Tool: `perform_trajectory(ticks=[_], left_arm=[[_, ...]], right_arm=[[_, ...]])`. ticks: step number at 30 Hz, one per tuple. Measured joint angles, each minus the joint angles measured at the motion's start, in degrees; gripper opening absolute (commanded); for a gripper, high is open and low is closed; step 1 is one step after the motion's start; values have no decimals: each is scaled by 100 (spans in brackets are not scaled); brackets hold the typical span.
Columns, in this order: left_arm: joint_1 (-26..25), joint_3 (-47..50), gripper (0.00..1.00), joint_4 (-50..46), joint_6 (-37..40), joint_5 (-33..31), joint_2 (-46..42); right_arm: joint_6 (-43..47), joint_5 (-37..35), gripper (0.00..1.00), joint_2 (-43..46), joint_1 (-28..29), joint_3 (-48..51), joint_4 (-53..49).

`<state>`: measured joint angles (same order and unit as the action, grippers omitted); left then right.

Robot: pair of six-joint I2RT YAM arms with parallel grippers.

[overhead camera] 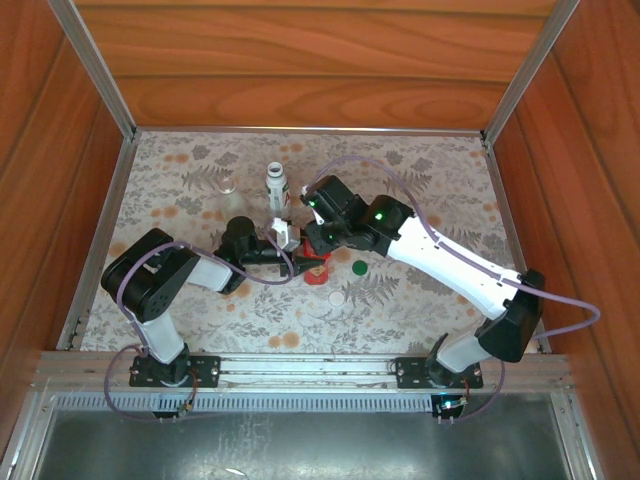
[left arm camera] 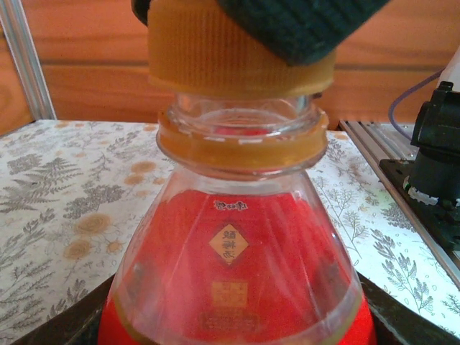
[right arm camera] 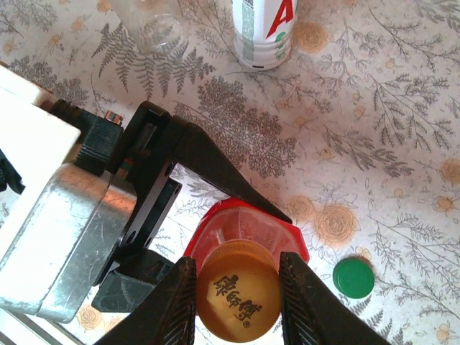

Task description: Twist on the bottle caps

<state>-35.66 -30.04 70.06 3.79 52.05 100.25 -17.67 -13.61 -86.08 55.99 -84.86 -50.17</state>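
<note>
The red bottle (overhead camera: 316, 270) is seen standing upright near the middle of the flower-patterned table (overhead camera: 440, 180), and everything else is placed from it. Its upper body is clamped between the two black fingers of the left gripper (left arm camera: 237, 321), which reaches in from the left arm's side; the jaws are closed only as far as the bottle's width allows. On the mouth of the red bottle the golden-brown cap (right arm camera: 239, 291) is seated, and it is pinched from both sides by the right gripper (right arm camera: 238, 267), whose jaws are drawn in snugly against the cap's ribbed wall and hold nothing else. In the left wrist view a band of clear threaded neck is seen between the cap's lower edge and the golden-brown ring below it. The green cap (right arm camera: 353, 278) is lying flat on the table close beside the red bottle, on the right arm's side, apart from it. A pale round white cap (overhead camera: 338, 298) is faintly made out just nearer the arm bases than the red bottle. Beyond the red bottle, toward the far wall, the white bottle (right arm camera: 264, 29) is standing upright and uncapped, and the clear bottle (right arm camera: 154, 25) is placed beside that, further toward the left arm's side.
</note>
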Motion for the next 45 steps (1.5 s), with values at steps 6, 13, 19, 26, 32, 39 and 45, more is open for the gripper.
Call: perform_trajectory(ticks=[6,13,19,26,32,39,45], left_arm=[[0,0,59,2,-17,-7,0],[-2,0,59,4,-11,17,0],[-2,0,59,4,7,28,0],[-2,0,59,4,11,31,0],[-2,0,59,4,22,31,-2],[-2,0,59,4,24,31,-2],[-2,0,59,4,24,33,-2]], right_arm=[[2,0,41,-22,0,-35,-35],[-28,109,70,-44,0,-26,-205],[-94,291,70,505,-2,378,94],[-570,752,41,1062,-435,671,492],[-776,1163,34,966,-728,789,621],[-841,1416,27,796,-745,798,645],[-859,1480,23,715,-807,800,658]])
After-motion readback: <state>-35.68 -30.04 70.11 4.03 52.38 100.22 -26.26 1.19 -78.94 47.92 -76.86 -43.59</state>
